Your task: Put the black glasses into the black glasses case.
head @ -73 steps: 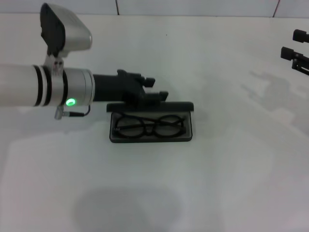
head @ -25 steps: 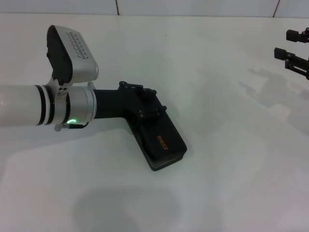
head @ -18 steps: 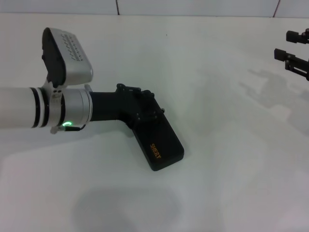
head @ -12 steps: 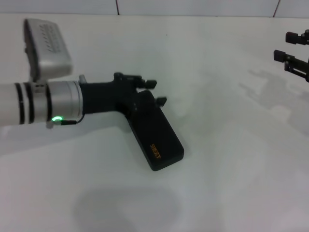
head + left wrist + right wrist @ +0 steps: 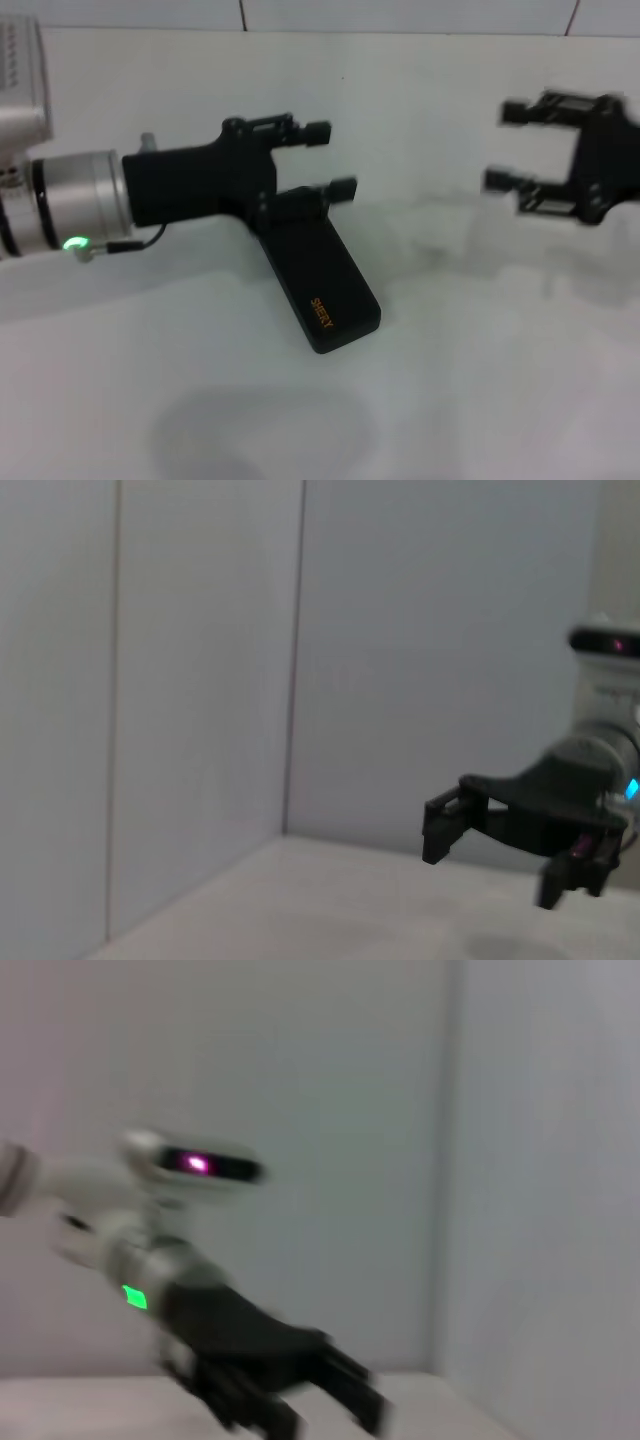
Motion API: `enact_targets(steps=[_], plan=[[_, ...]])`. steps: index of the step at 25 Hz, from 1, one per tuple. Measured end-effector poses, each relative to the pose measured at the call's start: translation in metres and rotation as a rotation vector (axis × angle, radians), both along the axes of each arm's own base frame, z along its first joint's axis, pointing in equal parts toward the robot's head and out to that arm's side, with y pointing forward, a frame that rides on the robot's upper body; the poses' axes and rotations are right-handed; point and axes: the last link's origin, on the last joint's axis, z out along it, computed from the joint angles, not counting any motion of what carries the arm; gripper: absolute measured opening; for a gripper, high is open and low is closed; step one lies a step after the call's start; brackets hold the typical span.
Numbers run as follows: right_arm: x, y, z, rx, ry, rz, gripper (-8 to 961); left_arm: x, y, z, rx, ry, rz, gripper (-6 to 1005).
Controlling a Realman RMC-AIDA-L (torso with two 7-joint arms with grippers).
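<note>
The black glasses case (image 5: 322, 272) lies shut on the white table, slanted, with its orange lettering (image 5: 322, 313) facing up. The black glasses are hidden, out of view. My left gripper (image 5: 330, 158) is open and empty, high above the far end of the case. My right gripper (image 5: 506, 147) is open and empty, in the air to the right of the case and apart from it. It also shows in the left wrist view (image 5: 492, 868). The left arm shows blurred in the right wrist view (image 5: 250, 1360).
The white table (image 5: 480, 380) spreads around the case. A pale wall with panel seams (image 5: 295, 650) stands behind it.
The case lid has gone from open to shut and the case has turned slantwise. My left gripper has drawn back off the lid. My right gripper has swung in from the right edge.
</note>
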Motion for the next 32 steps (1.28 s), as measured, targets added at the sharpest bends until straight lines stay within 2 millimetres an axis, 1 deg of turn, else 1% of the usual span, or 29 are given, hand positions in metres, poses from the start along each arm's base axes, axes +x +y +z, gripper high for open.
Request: enact_targets(steps=[2, 5, 8, 9, 10, 11, 13, 17, 32], plan=[[-0.008, -0.002, -0.013, -0.064, 0.007, 0.032, 605, -0.005, -0.005, 0.002, -0.003, 0.021, -0.017, 630], [-0.018, -0.002, -0.034, -0.143, 0.021, 0.071, 707, -0.017, -0.018, 0.01, -0.017, 0.055, -0.045, 745], [-0.023, -0.003, -0.046, -0.153, 0.036, 0.11, 817, -0.027, -0.031, 0.017, -0.028, 0.063, -0.065, 859], [-0.023, -0.003, -0.046, -0.153, 0.036, 0.11, 853, -0.031, -0.035, 0.02, -0.024, 0.058, -0.065, 861], [-0.025, -0.004, -0.051, -0.138, 0.055, 0.131, 890, -0.033, -0.037, 0.022, -0.017, 0.054, -0.067, 864], [-0.026, -0.004, -0.053, -0.134, 0.063, 0.134, 890, -0.033, -0.037, 0.022, -0.017, 0.054, -0.067, 866], [-0.028, -0.003, -0.055, -0.126, 0.079, 0.138, 890, -0.042, -0.047, 0.027, 0.002, 0.044, -0.072, 870], [-0.03, -0.002, -0.06, -0.099, 0.1, 0.146, 891, -0.046, -0.052, 0.029, -0.001, 0.043, -0.076, 879], [-0.027, -0.002, -0.065, -0.067, 0.098, 0.143, 892, -0.049, -0.052, 0.033, 0.021, 0.035, -0.069, 884]])
